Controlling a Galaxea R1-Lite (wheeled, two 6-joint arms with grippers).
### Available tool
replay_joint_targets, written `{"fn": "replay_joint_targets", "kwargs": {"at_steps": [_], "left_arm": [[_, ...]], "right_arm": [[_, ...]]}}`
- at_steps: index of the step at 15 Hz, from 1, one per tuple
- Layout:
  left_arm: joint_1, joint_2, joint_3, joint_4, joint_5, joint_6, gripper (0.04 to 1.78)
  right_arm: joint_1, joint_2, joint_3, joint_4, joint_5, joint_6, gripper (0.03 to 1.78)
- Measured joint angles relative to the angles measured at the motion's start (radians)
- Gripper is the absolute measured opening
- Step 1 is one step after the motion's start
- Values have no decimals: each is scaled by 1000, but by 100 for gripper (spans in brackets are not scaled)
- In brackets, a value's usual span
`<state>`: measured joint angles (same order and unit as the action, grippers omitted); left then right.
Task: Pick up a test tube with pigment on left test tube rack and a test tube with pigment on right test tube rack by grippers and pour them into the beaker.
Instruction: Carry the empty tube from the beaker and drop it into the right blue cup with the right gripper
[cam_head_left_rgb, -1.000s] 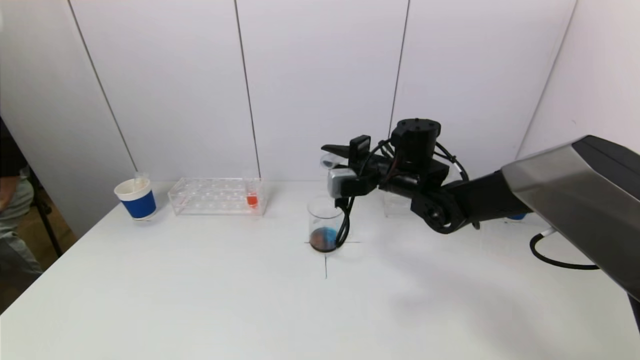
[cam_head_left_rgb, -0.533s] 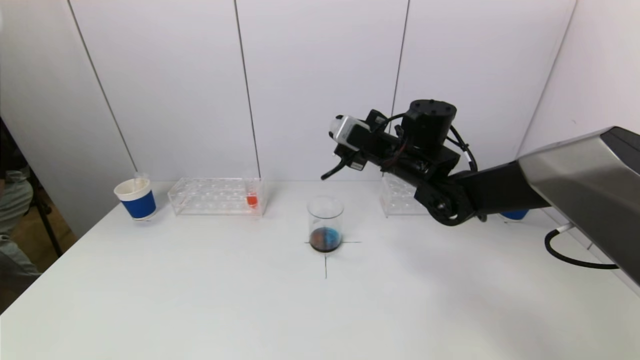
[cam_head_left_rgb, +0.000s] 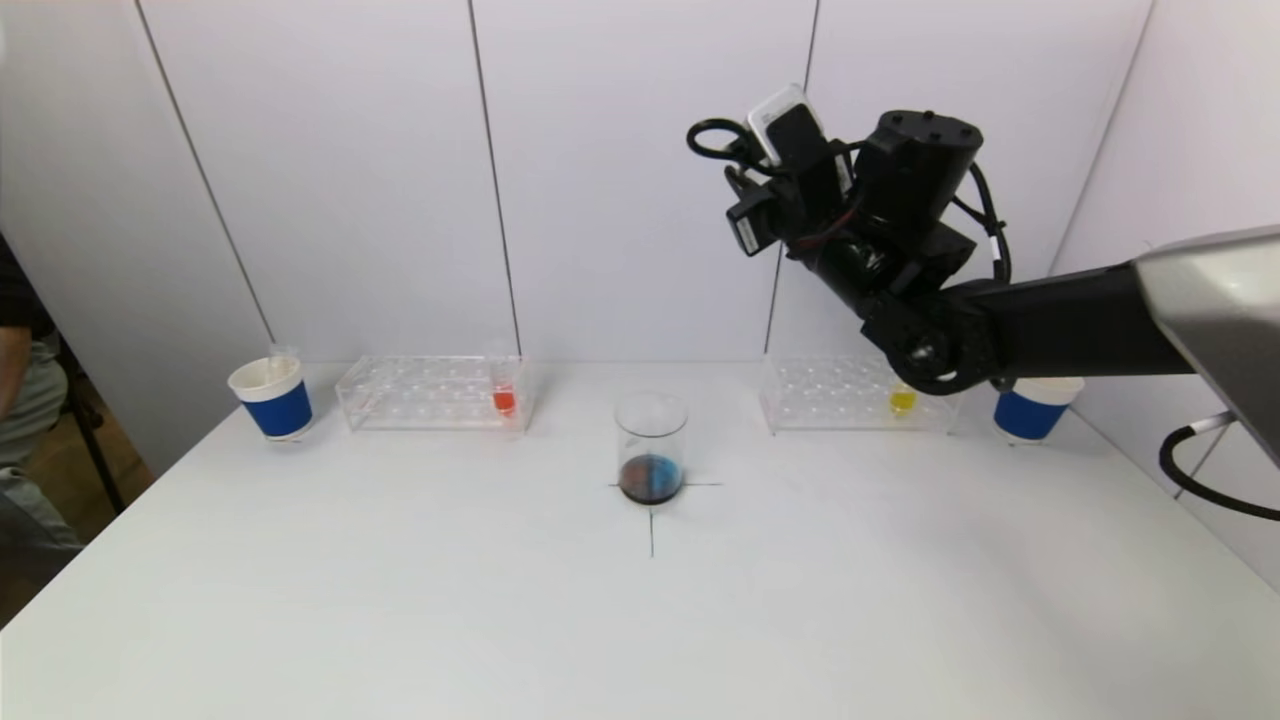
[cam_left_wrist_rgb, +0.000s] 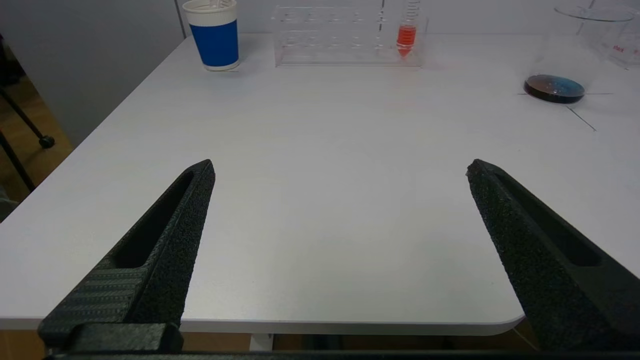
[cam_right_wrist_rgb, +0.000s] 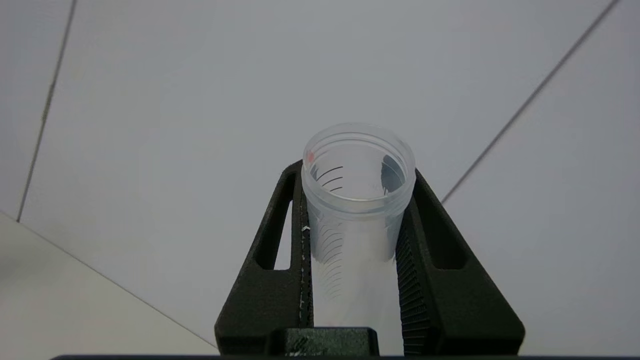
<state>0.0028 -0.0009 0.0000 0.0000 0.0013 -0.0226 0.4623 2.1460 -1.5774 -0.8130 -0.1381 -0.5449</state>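
Observation:
My right gripper (cam_right_wrist_rgb: 357, 175) is shut on a clear, empty-looking test tube (cam_right_wrist_rgb: 350, 225), held high against the wall with its mouth facing toward the wrist camera. In the head view the right arm (cam_head_left_rgb: 900, 230) is raised above the right rack (cam_head_left_rgb: 835, 395), which holds a yellow tube (cam_head_left_rgb: 902, 398). The beaker (cam_head_left_rgb: 651, 448) stands at the table's middle with dark blue-red liquid at its bottom. The left rack (cam_head_left_rgb: 432, 392) holds an orange-red tube (cam_head_left_rgb: 504, 390). My left gripper (cam_left_wrist_rgb: 340, 167) is open and empty, low by the table's near left edge.
A blue and white paper cup (cam_head_left_rgb: 272, 398) stands left of the left rack, and another (cam_head_left_rgb: 1035, 408) right of the right rack. The left wrist view shows the cup (cam_left_wrist_rgb: 216, 35), left rack (cam_left_wrist_rgb: 345, 35), orange-red tube (cam_left_wrist_rgb: 406, 35) and beaker (cam_left_wrist_rgb: 575, 50). A person is at the far left.
My right gripper has lifted up and to the right from over the beaker, turning the tube back from its tipped pose. The right rack and yellow tube have come into view.

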Motion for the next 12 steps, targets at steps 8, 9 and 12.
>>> {"fn": "replay_joint_targets", "kwargs": {"at_steps": [8,9,12], "left_arm": [[0,0,0,0,0,0,176],[0,0,0,0,0,0,176],[0,0,0,0,0,0,176]], "right_arm": [[-190,-140,-116,306,-155,302,53],[-227,-150,-121,320,-165,316,53],[-335,-169,-129,394,-171,408,53]]}}
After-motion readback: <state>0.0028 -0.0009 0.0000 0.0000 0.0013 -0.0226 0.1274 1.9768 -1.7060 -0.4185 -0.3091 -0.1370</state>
